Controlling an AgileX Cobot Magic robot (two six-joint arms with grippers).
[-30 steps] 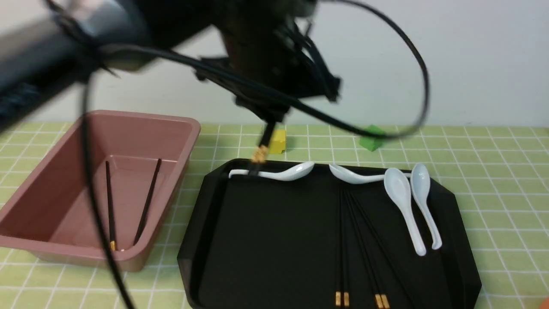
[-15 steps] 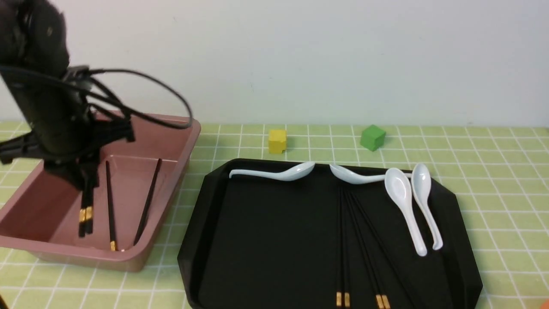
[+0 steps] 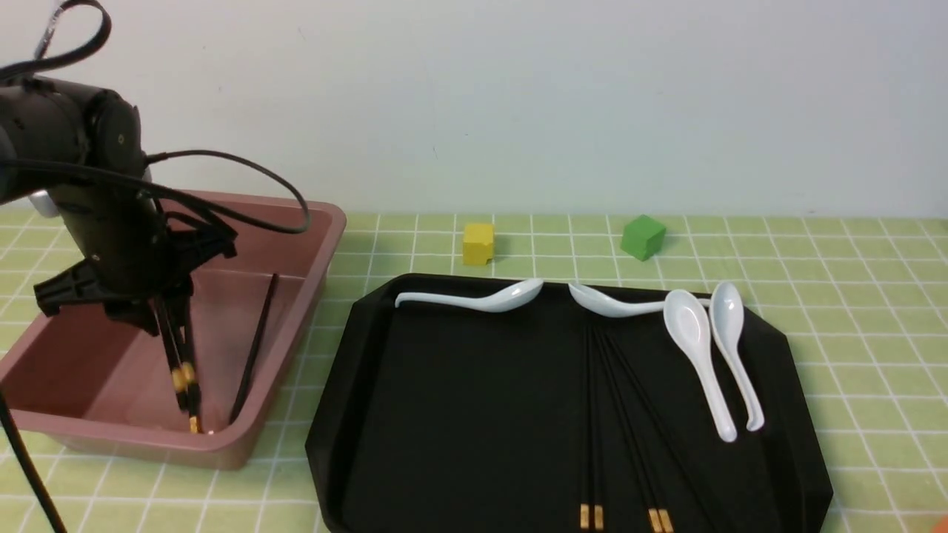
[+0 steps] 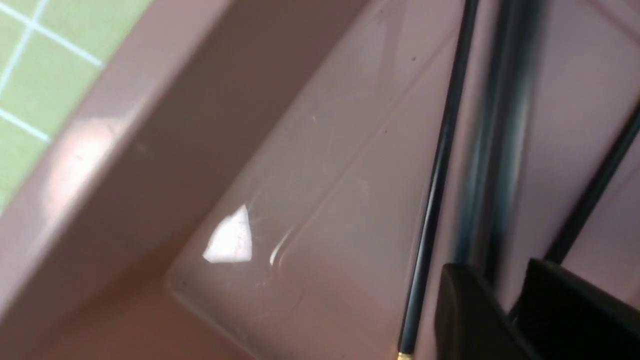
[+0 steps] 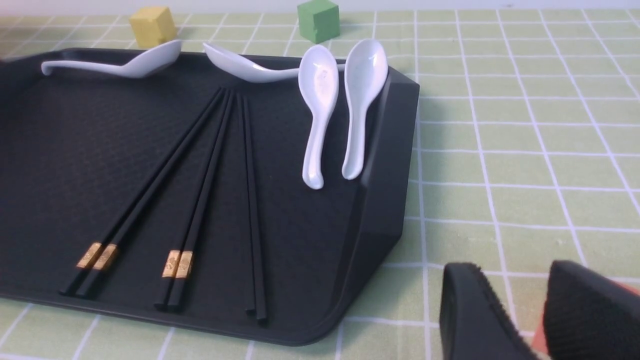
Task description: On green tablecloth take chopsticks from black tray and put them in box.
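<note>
My left gripper [image 3: 167, 303] hangs inside the pink-brown box [image 3: 318, 222] on the green tablecloth [image 3: 852, 296]. A pair of black chopsticks [image 3: 181, 370] slants down from it, tips at the box floor. In the left wrist view the jaws of this gripper [image 4: 495, 265] stand a little apart and the pair [image 4: 495, 140] between them is blurred. Two more chopsticks [image 4: 440, 170] lie in the box. Several chopsticks [image 3: 592, 414] lie on the black tray [image 3: 355, 318]. My right gripper [image 5: 510, 267] is open and empty over the cloth, beside the tray's [image 5: 385, 200] near right corner.
Several white spoons [image 3: 696, 348] lie along the tray's far and right sides. A yellow cube [image 3: 478, 243] and a green cube [image 3: 643, 237] stand on the cloth behind the tray. Something orange [image 5: 537, 340] lies under my right gripper.
My left arm swung from above the tray's far left corner to the box, carrying the pair. It has since lowered, and the pair now tilts and reaches the box floor.
</note>
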